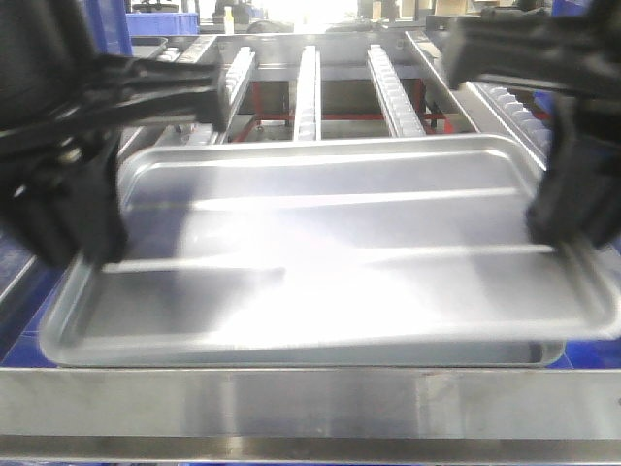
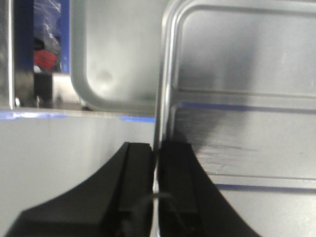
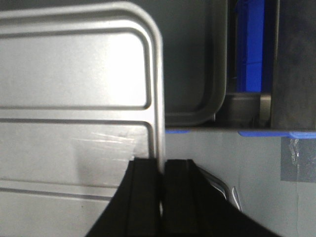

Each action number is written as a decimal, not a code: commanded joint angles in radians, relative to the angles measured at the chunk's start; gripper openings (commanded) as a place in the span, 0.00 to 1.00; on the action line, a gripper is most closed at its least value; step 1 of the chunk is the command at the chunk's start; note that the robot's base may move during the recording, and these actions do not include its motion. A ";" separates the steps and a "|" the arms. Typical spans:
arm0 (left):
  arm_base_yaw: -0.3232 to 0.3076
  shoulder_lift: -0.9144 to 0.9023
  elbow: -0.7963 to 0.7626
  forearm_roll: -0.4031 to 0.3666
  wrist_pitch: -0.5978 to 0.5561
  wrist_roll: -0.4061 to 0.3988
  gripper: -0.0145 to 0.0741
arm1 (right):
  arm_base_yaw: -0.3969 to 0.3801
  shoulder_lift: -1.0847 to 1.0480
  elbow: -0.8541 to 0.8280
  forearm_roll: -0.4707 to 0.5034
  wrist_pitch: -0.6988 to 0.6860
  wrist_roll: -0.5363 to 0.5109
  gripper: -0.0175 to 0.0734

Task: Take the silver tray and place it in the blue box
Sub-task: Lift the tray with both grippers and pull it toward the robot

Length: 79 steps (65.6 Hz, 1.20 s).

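Observation:
The silver tray fills the middle of the front view, held level a little above the surface below. It also shows in the left wrist view and the right wrist view. My left gripper is shut on the tray's left rim, which stands pinched between its black fingers. My right gripper is shut on the right rim in the same way. Blue plastic shows beyond the tray's right end. I cannot tell if it is the blue box.
A second grey tray lies below the held one, and also shows in the right wrist view. A steel table edge runs across the front. Roller conveyor rails stretch away behind. Blue strips show at both sides.

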 commanded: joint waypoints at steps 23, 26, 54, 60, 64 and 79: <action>-0.045 -0.073 0.015 0.041 -0.029 -0.045 0.15 | 0.054 -0.024 0.033 -0.106 -0.027 0.102 0.25; -0.045 -0.073 0.013 0.042 -0.029 -0.043 0.15 | 0.054 -0.016 0.033 -0.113 -0.032 0.106 0.25; -0.041 -0.073 0.013 0.066 -0.021 -0.043 0.15 | 0.054 -0.005 0.031 -0.113 -0.056 0.106 0.25; -0.041 -0.073 0.013 0.066 -0.010 -0.041 0.15 | 0.054 -0.005 0.031 -0.111 -0.062 0.107 0.25; -0.041 -0.073 0.013 0.066 0.022 -0.041 0.15 | 0.054 -0.005 0.029 -0.111 -0.061 0.107 0.25; -0.041 -0.101 0.013 0.075 0.024 -0.041 0.15 | 0.055 -0.005 0.029 -0.106 -0.048 0.124 0.26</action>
